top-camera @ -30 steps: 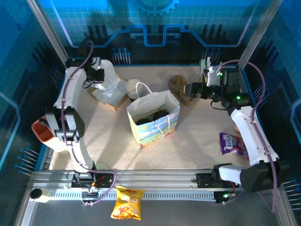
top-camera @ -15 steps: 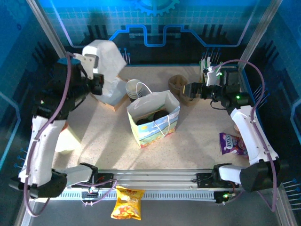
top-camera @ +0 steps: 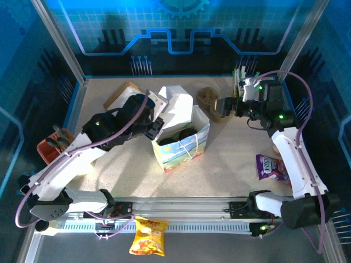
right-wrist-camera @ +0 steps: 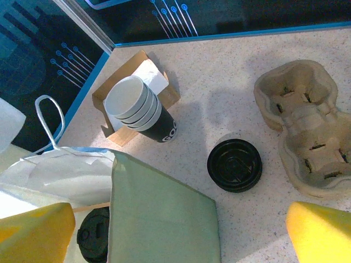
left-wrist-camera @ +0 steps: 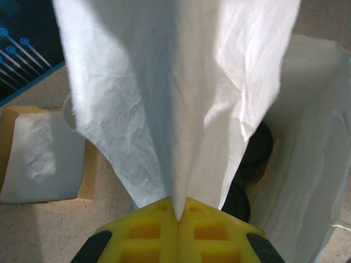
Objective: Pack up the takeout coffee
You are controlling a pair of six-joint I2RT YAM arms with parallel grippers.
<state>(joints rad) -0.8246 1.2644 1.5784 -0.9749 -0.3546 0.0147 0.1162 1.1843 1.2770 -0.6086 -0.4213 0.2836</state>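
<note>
Above the paper bag (top-camera: pixel 181 148), left tool (left-wrist-camera: pixel 178 211) grips a white napkin (left-wrist-camera: pixel 175 98), right tool (top-camera: pixel 221 106) stands wide; napkin may snag the rim.

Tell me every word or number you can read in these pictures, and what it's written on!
"GO": white letters on the dark side of the stack of cups; the first letter could be a C, and anything after it is hidden.
Purple snack packet: has printing, too small to read.
Yellow chip bag: has printing, too blurred to read.
Paper bag: a coloured picture, no words that can be read.
</note>
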